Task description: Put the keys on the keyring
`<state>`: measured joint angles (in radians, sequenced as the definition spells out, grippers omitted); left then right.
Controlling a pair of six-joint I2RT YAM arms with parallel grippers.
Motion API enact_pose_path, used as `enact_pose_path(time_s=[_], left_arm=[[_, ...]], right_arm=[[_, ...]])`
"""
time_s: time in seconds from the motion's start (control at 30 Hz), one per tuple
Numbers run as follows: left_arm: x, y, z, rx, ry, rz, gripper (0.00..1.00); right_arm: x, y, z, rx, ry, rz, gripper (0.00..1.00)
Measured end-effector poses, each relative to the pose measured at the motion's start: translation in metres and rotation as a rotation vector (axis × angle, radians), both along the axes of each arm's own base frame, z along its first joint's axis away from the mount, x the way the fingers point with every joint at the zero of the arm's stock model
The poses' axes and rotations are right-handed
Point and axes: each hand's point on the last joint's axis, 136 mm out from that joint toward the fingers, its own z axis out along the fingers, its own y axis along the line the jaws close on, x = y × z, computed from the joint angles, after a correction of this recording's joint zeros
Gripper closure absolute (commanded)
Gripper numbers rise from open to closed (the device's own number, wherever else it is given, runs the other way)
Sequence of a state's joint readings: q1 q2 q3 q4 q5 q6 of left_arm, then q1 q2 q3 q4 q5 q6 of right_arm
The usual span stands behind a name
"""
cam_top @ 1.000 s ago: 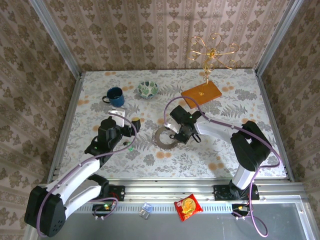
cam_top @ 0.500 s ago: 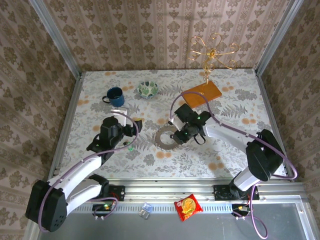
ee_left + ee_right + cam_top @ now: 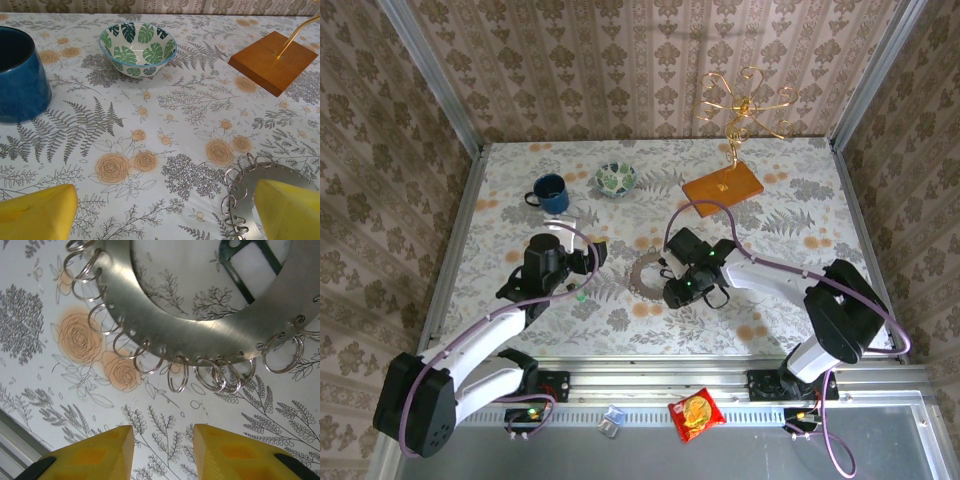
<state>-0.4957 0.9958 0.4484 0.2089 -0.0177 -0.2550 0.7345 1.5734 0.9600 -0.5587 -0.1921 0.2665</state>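
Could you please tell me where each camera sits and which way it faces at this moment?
Top external: above and behind the bases, looking down at the table; both arms, left gripper and right gripper show.
Left wrist: low over the table, facing the far wall past blue mug and bowl; yellow fingertips at lower corners.
Right wrist: close above the ring plate, looking down; yellow fingertips along the bottom.
Shared: both wrist views catch the plate's split rings.

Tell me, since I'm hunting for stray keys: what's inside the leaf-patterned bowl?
The bowl shows printed leaves on its far inner wall, nothing above the rim; the top view shows its floor empty.
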Motion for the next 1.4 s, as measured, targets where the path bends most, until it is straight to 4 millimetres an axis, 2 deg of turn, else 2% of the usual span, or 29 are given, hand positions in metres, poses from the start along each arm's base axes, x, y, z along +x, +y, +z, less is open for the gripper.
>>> enact_pose_path(time_s=[0.43,0.67,1.0,1.4], left_arm=[[0.0,-0.001,0.0,-0.005,0.002,-0.001,0.08],[0.001,-0.001,0.005,-0.01,-0.007,-0.001,0.08],[0.002,-0.002,0.008,-0.012,-0.012,-0.001,0.08],[0.002,-0.002,0.008,-0.012,-0.012,-0.001,0.08]], right_arm=[[0.006,0.004,-0.022,-0.008,0.068,-0.076,0.69],[0.016,0.013,-0.023,0.007,0.058,-0.082,0.73],[0.015,0.014,-0.03,-0.007,0.074,-0.082,0.85],[0.015,0.014,-0.031,-0.007,0.08,-0.081,0.83]])
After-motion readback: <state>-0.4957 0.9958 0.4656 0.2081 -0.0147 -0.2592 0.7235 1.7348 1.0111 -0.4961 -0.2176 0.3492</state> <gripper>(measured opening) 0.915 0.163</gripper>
